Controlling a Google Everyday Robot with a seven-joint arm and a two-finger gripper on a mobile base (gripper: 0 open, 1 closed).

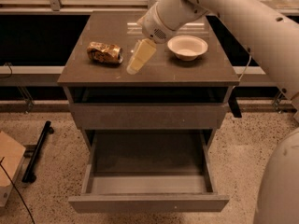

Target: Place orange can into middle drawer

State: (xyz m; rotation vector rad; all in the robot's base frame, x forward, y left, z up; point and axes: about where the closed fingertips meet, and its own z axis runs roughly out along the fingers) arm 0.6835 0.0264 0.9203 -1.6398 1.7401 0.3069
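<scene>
The orange can (104, 53) lies on its side, dented, on the left part of the cabinet top (93, 76). My gripper (134, 67) hangs just above the top, a short way to the right of the can and apart from it, pointing down and to the left. It holds nothing that I can see. The middle drawer (148, 203) is pulled out wide open below the cabinet, and its box shows nothing inside.
A white bowl (187, 46) stands on the right part of the top, clear of my arm. A taller grey drawer panel (147, 115) is shut above the open drawer. A black bar (37, 150) and a cardboard box (8, 164) lie on the floor at left.
</scene>
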